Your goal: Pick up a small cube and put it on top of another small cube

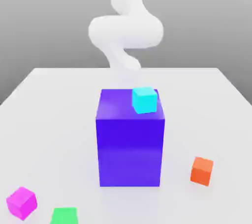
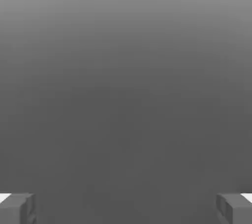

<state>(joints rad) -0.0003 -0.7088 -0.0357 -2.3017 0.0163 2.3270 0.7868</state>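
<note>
A small cyan cube [image 1: 144, 99] rests on the top of a large blue block [image 1: 130, 139], near that top's front corner on the exterior view's right. On the white table [image 1: 59, 120] lie an orange cube [image 1: 202, 170] at the exterior view's right, a magenta cube [image 1: 21, 202] at the front left and a green cube [image 1: 64, 215] at the front edge. The white arm [image 1: 125, 29] rises behind the blue block. In the hand view my gripper [image 2: 126, 208] stands open, its two grey fingertips [image 2: 17, 208] far apart with only plain grey background between them.
The blue block stands tall in the middle of the table, between the arm and the cubes at the front. Bare table surface lies on both sides of it.
</note>
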